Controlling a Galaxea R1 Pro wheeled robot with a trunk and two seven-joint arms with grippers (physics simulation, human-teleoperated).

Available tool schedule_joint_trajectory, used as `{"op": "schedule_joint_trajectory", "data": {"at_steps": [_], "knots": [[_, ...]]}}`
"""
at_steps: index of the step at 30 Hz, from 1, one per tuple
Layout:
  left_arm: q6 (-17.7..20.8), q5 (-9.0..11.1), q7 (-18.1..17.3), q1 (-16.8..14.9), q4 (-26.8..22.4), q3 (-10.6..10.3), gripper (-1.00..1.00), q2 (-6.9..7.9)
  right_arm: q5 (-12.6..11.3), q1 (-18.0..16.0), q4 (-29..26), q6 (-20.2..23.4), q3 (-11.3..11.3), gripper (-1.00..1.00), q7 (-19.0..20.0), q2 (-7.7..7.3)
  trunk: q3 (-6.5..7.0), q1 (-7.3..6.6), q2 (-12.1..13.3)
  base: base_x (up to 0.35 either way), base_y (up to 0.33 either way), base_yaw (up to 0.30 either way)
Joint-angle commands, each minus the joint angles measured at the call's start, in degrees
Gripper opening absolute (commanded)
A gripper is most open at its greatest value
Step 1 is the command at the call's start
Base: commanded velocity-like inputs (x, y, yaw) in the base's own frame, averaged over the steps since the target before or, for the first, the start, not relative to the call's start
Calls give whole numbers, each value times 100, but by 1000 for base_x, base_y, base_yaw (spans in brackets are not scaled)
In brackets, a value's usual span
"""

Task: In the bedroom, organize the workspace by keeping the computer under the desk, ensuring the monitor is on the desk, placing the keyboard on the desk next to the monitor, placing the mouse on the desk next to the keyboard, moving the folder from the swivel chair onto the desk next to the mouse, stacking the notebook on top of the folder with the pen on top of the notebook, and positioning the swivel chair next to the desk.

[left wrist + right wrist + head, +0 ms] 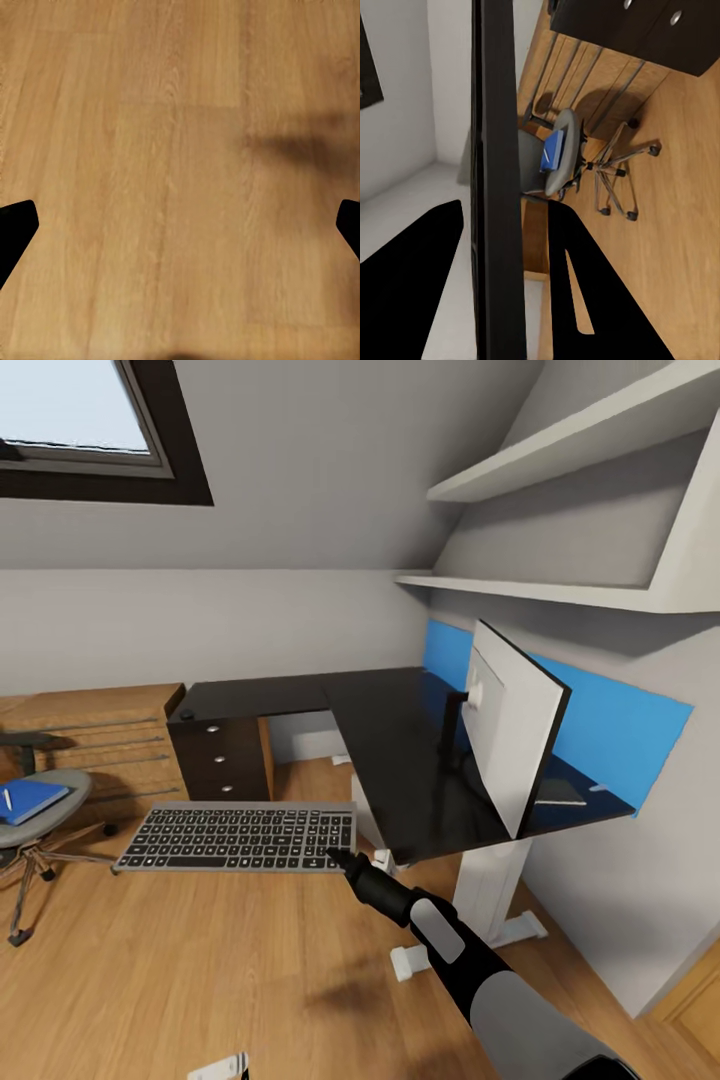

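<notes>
One keyboard (238,838) is held flat in the right claw (340,856). One monitor (512,728) stands on the one surface (400,760) just beyond the claw. One swivel chair (35,830) sits far off, carrying one folder (28,800) and one pen (8,799). Two wall shelves (560,460).

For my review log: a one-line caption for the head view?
Right gripper holds the keyboard by one end above the floor beside the desk.
</notes>
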Motion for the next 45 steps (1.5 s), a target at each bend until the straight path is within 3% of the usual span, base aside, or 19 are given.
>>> {"op": "schedule_joint_trajectory", "data": {"at_steps": [1,2,7,13,28,36,45], "knots": [[-30,61,36,-3,1,-26,100,5,-45,2,2,29,2,-100,5,0,13,-23,39,0,0,0],[-30,61,36,-3,1,-23,100,4,-203,9,1,17,3,-100,7,0,31,-45,79,0,0,0],[-30,60,36,-2,1,-23,100,4,-496,21,5,17,4,-100,2,0,121,-155,279,0,0,24],[-30,61,27,-3,1,-24,100,10,-497,21,9,-3,11,-100,-7,0,239,-287,520,0,0,211],[-45,52,10,-3,1,-23,100,13,-497,21,9,-23,12,-100,-18,0,284,-287,520,3,2,259],[-47,52,9,-3,1,-23,100,13,-495,21,9,-26,12,-100,-18,0,308,-287,520,183,155,261],[-39,60,9,-3,1,-24,100,13,-495,21,1,5,3,-100,-3,0,313,-287,520,106,77,77]]}}
